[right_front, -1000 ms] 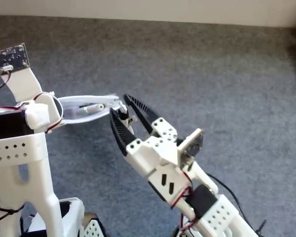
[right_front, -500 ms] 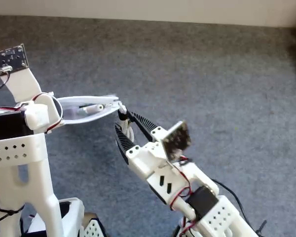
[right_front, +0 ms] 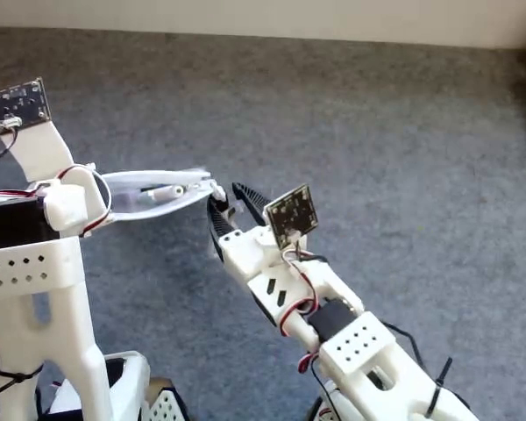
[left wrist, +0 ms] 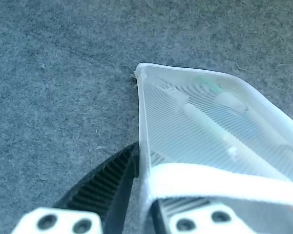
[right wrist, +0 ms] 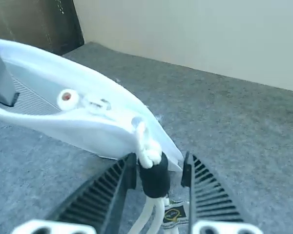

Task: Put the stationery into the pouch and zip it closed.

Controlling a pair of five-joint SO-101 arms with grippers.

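The left gripper (left wrist: 144, 187) holds the pouch (left wrist: 205, 141) by one edge, its black ribbed jaws closed on either side of the translucent, white, fine-striped fabric. The pouch reaches away from the gripper, above the grey, carpet-like table (left wrist: 58, 73). Through the fabric the stationery (left wrist: 207, 124) shows as pale, long shapes lying lengthwise, one tinged green. A solid white band (left wrist: 219, 183) crosses the pouch close to the jaws.
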